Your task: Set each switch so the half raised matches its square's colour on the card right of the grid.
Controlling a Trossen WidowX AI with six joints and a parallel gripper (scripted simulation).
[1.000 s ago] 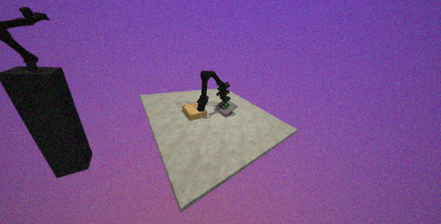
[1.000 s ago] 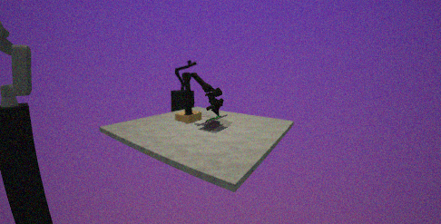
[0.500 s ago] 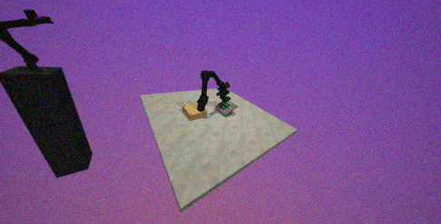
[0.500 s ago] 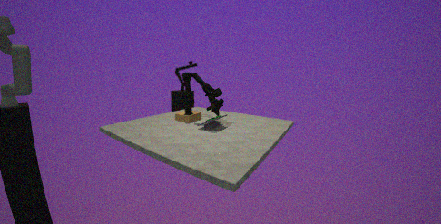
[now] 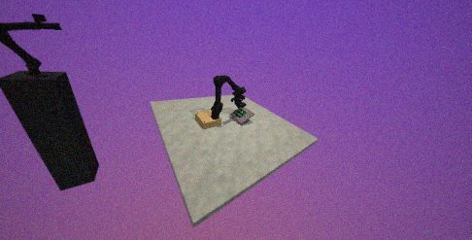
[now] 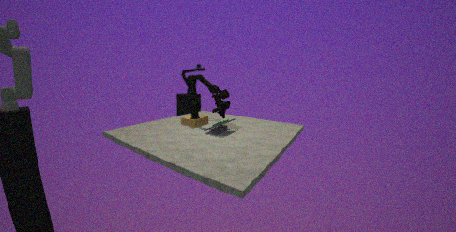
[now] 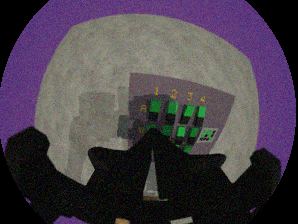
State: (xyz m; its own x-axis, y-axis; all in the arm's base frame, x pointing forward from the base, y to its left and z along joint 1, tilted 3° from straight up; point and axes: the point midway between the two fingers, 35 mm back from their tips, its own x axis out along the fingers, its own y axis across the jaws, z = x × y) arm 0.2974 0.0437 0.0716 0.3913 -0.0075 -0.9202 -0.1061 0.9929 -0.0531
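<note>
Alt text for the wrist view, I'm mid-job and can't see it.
The closed black gripper points at a tilted-looking grey panel of green-and-dark switches, hiding part of its nearer rows. Columns are marked 1 to 4, the far row A. The small card sits right of the grid.

One grey slab, one wooden base, one switch panel and one small card. The main arm makes one, with one gripper. Black pedestals, each bearing a further arm: one in the top view, two in the exterior view. Four column numerals — and four switches in the lettered row A; past the fingers it is murky, but perhaps five more switches show — four in the next row, one beyond.
</note>
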